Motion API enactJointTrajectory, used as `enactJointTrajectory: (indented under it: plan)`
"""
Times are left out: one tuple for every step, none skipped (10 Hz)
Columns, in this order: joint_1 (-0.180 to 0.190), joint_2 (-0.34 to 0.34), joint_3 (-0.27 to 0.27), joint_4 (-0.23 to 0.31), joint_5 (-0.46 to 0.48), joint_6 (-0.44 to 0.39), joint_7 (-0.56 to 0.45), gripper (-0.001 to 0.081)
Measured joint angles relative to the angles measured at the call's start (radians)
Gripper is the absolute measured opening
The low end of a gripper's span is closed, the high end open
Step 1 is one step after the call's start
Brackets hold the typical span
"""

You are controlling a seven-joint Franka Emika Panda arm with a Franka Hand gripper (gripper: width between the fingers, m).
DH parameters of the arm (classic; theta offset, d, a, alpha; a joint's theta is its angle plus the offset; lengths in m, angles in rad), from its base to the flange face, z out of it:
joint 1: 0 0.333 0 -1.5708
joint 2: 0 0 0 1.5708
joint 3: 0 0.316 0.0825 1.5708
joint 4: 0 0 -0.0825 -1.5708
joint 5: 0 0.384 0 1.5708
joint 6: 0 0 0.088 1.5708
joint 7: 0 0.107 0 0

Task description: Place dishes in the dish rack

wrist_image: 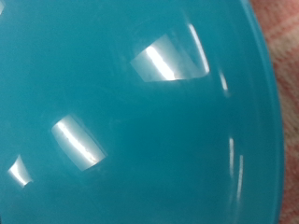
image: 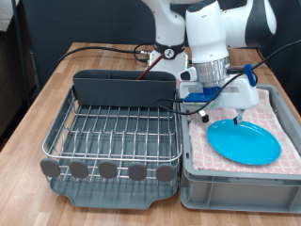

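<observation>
The light-blue plate (image: 243, 141) lies flat on the pink checked cloth inside the grey bin (image: 235, 184) at the exterior view's right. My gripper (image: 220, 117) hangs just above the plate's far edge, fingers pointing down and spread apart, with nothing between them. The wrist view is filled by the plate (wrist_image: 131, 112), with a strip of cloth (wrist_image: 285, 56) at one edge; my fingers do not show there. The silver wire dish rack (image: 113, 141) on its dark tray stands at the left with no dishes in it. The mug and spoon are out of view.
The dark grey utensil caddy (image: 122, 89) stands along the rack's far side, close to my hand. Round grey end caps (image: 108, 170) line the rack's near edge. Cables (image: 103, 49) trail over the wooden table behind the rack.
</observation>
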Motion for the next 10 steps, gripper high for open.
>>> enactJointTrajectory:
  plan:
    - [-0.002,0.009,0.004,0.009,0.011,0.000,-0.015,0.0802]
    - [-0.004,0.019,0.008,0.020,0.017,0.001,-0.027,0.0802]
    - [-0.004,0.030,0.009,0.032,0.017,0.001,-0.032,0.0802]
    - [-0.004,0.037,0.009,0.042,0.016,0.001,-0.032,0.0802]
    - [-0.003,0.045,0.008,0.052,0.015,0.001,-0.032,0.0802]
    - [-0.002,0.050,0.006,0.060,0.011,0.001,-0.030,0.0802]
    - [0.002,0.054,0.001,0.065,0.005,0.001,-0.022,0.0700]
    - [0.008,0.056,-0.007,0.068,-0.010,0.000,-0.008,0.0700]
    - [0.012,0.058,-0.013,0.070,-0.029,-0.002,0.011,0.0528]
    - [0.015,0.059,-0.018,0.072,-0.042,-0.002,0.024,0.0366]
